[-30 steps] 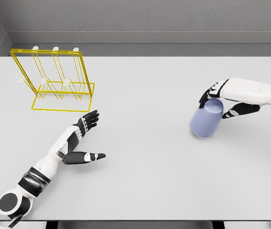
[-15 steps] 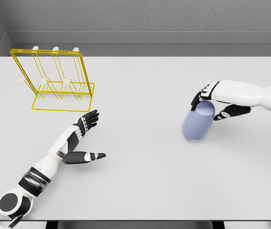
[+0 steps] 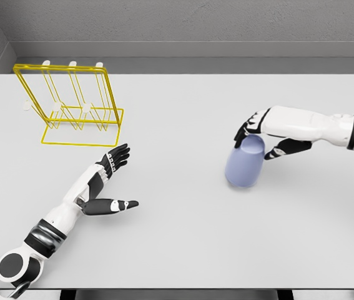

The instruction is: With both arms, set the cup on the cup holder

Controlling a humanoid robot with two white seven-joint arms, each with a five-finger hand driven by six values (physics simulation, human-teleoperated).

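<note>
Now the right hand (image 3: 259, 128), grasping the cup (image 3: 245, 162), is carrying it leftward across the counter (image 3: 183, 237) toward the open, waiting left hand (image 3: 111, 165).

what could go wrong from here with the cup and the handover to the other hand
1. The right robot hand grips the blue cup only at its top end while the cup hangs tilted, so it could slip out onto the table.
2. The left robot hand waits open far from the cup, so a misjudged handover could drop it.
3. The yellow wire rack looks light; a hard push could shove it.
</note>
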